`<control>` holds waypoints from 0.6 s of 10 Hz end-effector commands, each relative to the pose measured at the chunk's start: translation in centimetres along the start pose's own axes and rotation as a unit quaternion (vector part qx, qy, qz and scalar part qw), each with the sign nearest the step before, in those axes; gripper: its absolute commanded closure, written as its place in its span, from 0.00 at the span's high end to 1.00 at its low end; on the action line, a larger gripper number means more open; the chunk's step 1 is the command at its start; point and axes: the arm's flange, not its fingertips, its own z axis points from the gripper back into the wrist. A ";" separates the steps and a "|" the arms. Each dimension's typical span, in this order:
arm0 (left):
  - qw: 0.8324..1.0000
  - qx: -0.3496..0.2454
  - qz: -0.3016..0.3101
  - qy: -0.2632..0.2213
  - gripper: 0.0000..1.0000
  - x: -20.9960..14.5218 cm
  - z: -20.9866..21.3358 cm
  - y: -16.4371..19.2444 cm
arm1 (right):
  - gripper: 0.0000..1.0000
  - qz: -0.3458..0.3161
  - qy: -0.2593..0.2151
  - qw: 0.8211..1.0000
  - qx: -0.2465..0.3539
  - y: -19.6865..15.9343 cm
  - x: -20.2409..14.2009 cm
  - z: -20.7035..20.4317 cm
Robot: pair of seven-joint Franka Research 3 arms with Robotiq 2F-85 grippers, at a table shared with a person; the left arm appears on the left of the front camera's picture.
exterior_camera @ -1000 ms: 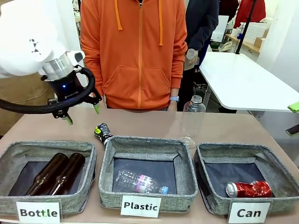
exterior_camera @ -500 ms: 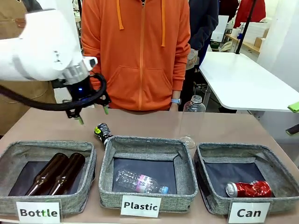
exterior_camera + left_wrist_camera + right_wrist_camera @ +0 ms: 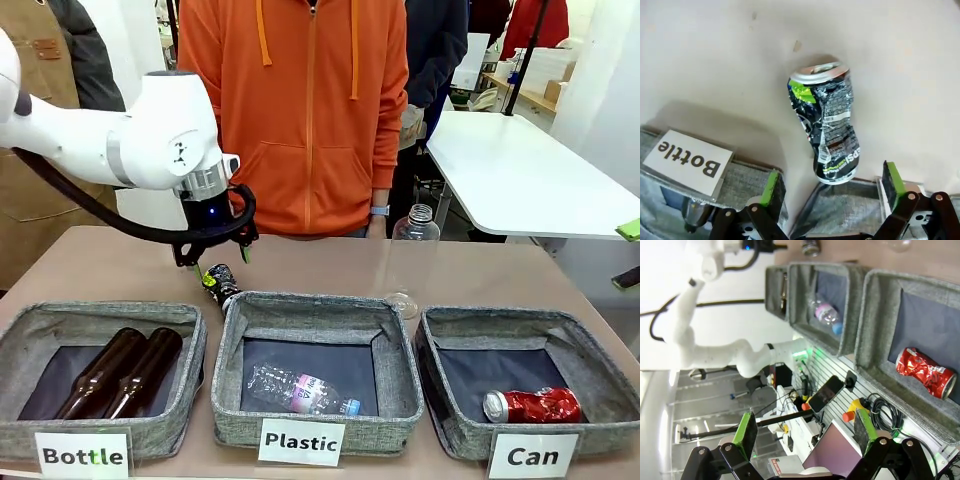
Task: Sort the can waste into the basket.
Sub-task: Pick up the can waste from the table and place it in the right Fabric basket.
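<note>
Nearest us, the red can (image 3: 520, 405) lies in the Can basket (image 3: 430, 390) at our right. Behind the gap between the Bottle basket (image 3: 100, 312) and the Plastic basket (image 3: 310, 305), the black can (image 3: 220, 283) lies on the surface (image 3: 480, 270), with our left jaws spread apart just above it. Our right jaws are apart too, holding nothing.

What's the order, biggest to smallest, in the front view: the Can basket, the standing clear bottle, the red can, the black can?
1. Can basket
2. standing clear bottle
3. red can
4. black can, though it lies farther from the camera, so ranking it under the red can is unsure.
</note>
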 end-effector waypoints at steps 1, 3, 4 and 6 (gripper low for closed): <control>1.000 0.014 0.022 0.002 1.00 -0.5 -1.5 0.1 | 1.00 0.008 0.004 1.000 -0.002 0.0 -0.3 0.3; 1.000 0.006 0.003 -0.018 1.00 -0.1 -4.2 0.3 | 1.00 0.008 0.004 1.000 -0.002 0.0 -0.3 0.3; 1.000 0.013 0.000 -0.017 1.00 0.2 -5.3 0.7 | 1.00 0.008 0.004 1.000 -0.002 0.0 -0.3 0.3; 0.999 0.021 0.014 -0.023 1.00 0.9 -7.0 1.5 | 1.00 0.008 0.004 1.000 -0.002 0.0 -0.3 0.3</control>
